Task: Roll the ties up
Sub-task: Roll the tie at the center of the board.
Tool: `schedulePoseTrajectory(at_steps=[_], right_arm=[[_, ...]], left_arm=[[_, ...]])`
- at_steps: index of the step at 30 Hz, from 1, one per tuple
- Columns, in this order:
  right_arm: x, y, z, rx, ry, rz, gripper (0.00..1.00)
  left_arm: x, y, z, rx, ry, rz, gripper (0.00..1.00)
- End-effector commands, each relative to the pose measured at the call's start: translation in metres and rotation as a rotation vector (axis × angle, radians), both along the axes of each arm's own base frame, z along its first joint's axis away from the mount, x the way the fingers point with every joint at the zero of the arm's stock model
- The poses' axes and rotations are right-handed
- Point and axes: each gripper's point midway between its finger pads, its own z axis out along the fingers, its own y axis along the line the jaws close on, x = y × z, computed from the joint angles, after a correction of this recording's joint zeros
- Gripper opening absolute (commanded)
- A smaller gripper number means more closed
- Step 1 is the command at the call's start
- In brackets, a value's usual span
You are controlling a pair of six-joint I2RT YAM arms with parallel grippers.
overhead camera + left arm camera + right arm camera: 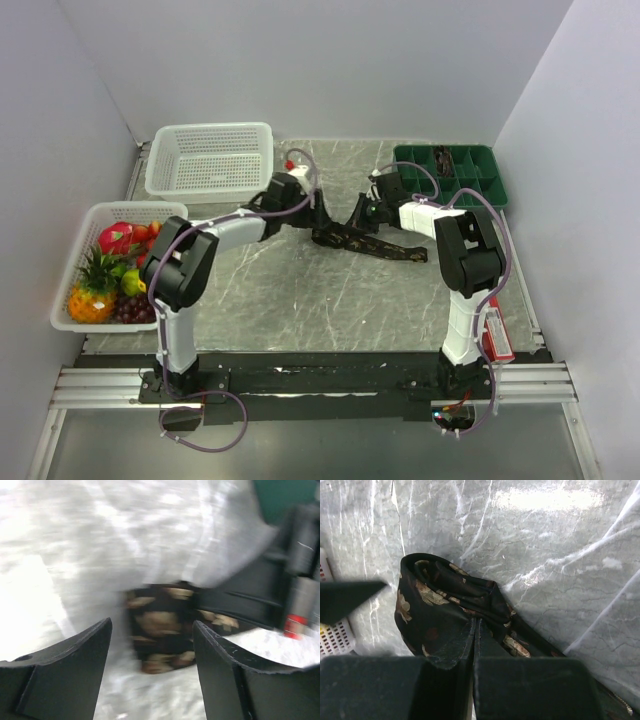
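Holding: right gripper (pixel 474 625), a black two-finger pincer, fingers pressed flat together with a pinch of patterned cloth gathered at the tips.
Task thing: long narrow necktie (pixel 372 240) of dark black-brown fabric with tan speckles, lying near the middle of the table and trailing toward the right arm's side.
Folded end: seen from the right wrist as a loose doubled-over loop of the necktie, resting on the tabletop just ahead of the closed fingers.
Left gripper (pixel 152 630): black two-finger pincer, fingers spread wide, nothing clamped; folded end of the necktie lying ahead, in line with the gap, touching neither finger as far as the blurred wrist view shows.
Arms: both reaching in toward the table middle, grippers close together at the necktie's left end.
Table (pixel 300 300): grey marbled surface, pale veins.
Back left: white perforated plastic basket (pixel 210 160), rectangular.
Left edge: second white plastic basket (pixel 68 315), filled with colourful toy fruit.
Back right: dark green plastic compartment tray (pixel 450 172), well apart from the necktie.
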Motion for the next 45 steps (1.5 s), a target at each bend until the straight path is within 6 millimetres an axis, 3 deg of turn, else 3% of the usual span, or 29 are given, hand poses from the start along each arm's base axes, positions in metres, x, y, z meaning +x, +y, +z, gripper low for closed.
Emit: schedulePoseTrajectory(at_steps=[1, 12, 19, 22, 25, 26, 29, 36, 39, 45], right_arm=[[-0.001, 0.002, 0.000, -0.043, -0.013, 0.021, 0.00], [-0.001, 0.004, 0.002, -0.052, -0.026, 0.028, 0.00], [0.001, 0.005, 0.008, -0.053, -0.043, 0.029, 0.00], [0.001, 0.006, 0.009, -0.056, -0.046, 0.031, 0.00], [0.001, 0.007, 0.010, -0.059, -0.053, 0.037, 0.00], [0.001, 0.007, 0.010, -0.062, -0.056, 0.041, 0.00], [0.002, 0.008, 0.017, -0.058, -0.079, 0.050, 0.00], [0.000, 0.004, 0.049, -0.063, -0.160, 0.045, 0.00], [-0.003, 0.000, 0.057, -0.079, -0.182, 0.044, 0.00], [-0.011, -0.003, 0.048, -0.099, -0.165, 0.063, 0.00]], left_arm=[[0.012, 0.021, 0.011, -0.045, 0.040, 0.072, 0.71], [-0.004, -0.002, -0.008, -0.279, 0.174, -0.045, 0.65], [-0.013, -0.004, -0.036, -0.281, 0.262, -0.051, 0.65], [-0.017, -0.006, -0.038, -0.311, 0.275, -0.059, 0.58], [-0.018, -0.007, -0.041, -0.330, 0.279, -0.053, 0.42], [-0.017, -0.008, -0.041, -0.336, 0.278, -0.055, 0.25], [-0.014, -0.006, -0.046, -0.339, 0.282, -0.042, 0.05], [-0.009, -0.002, -0.045, -0.336, 0.265, -0.023, 0.01], [-0.003, 0.000, -0.035, -0.306, 0.238, -0.018, 0.01], [0.010, 0.017, -0.027, -0.172, 0.211, 0.044, 0.01]])
